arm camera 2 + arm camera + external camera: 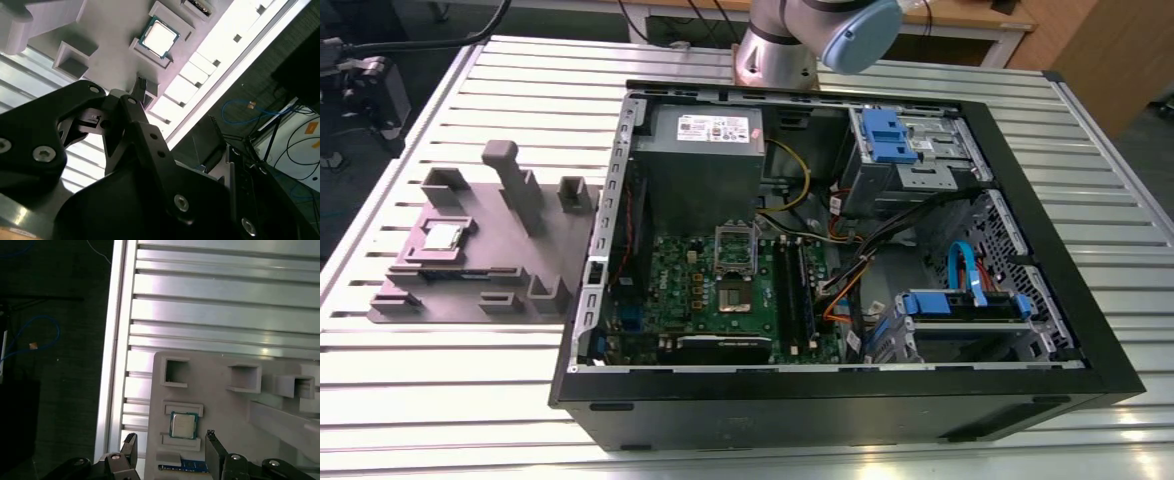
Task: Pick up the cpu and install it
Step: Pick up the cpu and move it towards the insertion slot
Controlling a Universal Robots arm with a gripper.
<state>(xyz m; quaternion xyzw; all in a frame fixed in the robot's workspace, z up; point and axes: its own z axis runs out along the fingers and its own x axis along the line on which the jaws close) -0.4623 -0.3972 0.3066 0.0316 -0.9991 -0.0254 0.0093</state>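
The cpu [444,236] is a small square chip with a silvery top. It lies flat in a recess of the grey holder block [480,262], on the table at the exterior view's left. In both wrist views the cpu [183,425] [159,38] sits framed by raised tabs. My gripper [170,436] hangs beside the block, open, with its two black fingers [212,447] both off to one side of the chip and nothing between them. It is apart from the chip. One fingertip [142,86] points toward the block.
An open computer case [854,395] lies on the slatted metal table [467,400]. Inside it are the green motherboard [694,300] with its socket [735,293], a grey power supply [702,150] and blue drive bays [961,305]. Upright posts [511,185] rise from the block. The table edge [114,365] runs beside the block.
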